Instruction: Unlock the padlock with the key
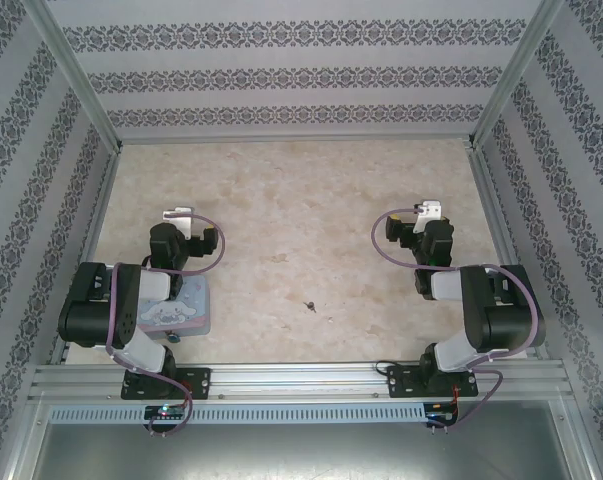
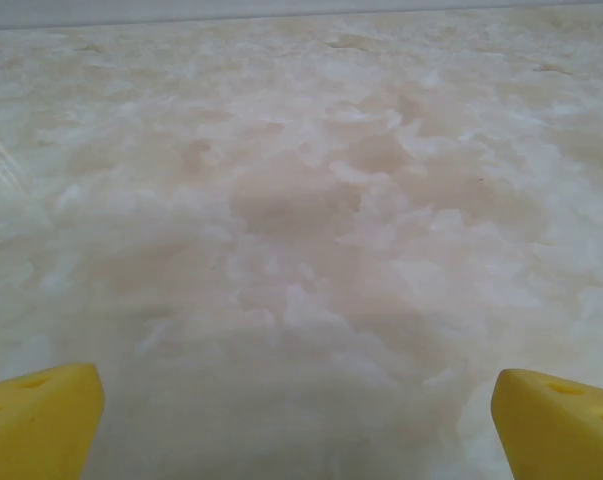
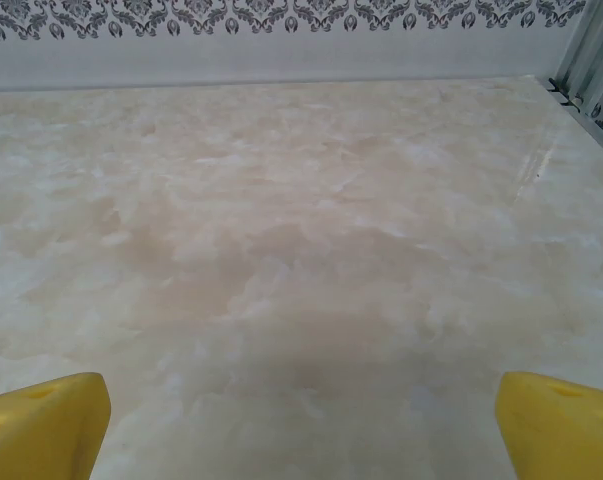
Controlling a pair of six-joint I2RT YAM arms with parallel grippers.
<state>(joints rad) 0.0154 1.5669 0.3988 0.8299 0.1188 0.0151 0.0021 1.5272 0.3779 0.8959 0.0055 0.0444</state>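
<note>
Marble-look worktop (image 1: 281, 190): unlocking not begun.
Dark speck, likely the key (image 1: 309, 303), lies mid-worktop between the arms, ungrasped; padlock too small to pick out. Left tool (image 2: 301, 430) and right tool (image 3: 301, 430) gape wide, empty. All steps remain.

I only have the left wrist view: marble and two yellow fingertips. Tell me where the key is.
Observer: The key is a dark speck on the table, behind the left gripper and off to its right.
Operator: Say what's under the left arm.
Observer: A pale-blue tin lies beneath its elbow.
Operator: Report the right gripper.
Observer: The right gripper is open over bare table.
</note>
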